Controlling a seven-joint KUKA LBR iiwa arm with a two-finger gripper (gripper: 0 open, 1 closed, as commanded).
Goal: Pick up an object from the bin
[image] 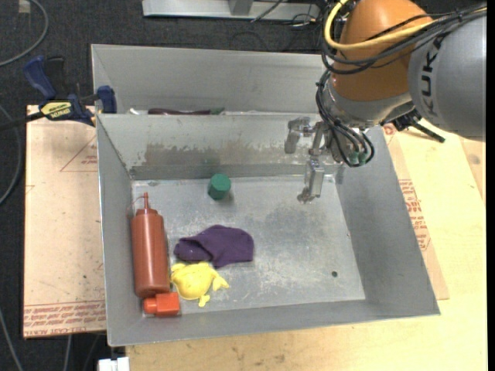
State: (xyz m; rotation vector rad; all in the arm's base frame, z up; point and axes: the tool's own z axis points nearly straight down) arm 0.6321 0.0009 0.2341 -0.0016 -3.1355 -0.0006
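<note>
Over bare floor near the bin's (255, 141) back wall, right of centre: tool (310, 195) hangs low. Spread or pressed together, cannot tell. Nearest thing: green plug (220, 186), toward the view's left of the tool, apart from it, about level with its tip. Farther off, front left: purple cloth (216, 246), yellow toy (198, 280), red bottle (149, 252) lying long axis front to back by the left wall. Judgement: a leftward shift would set the tool over the plug.
</note>
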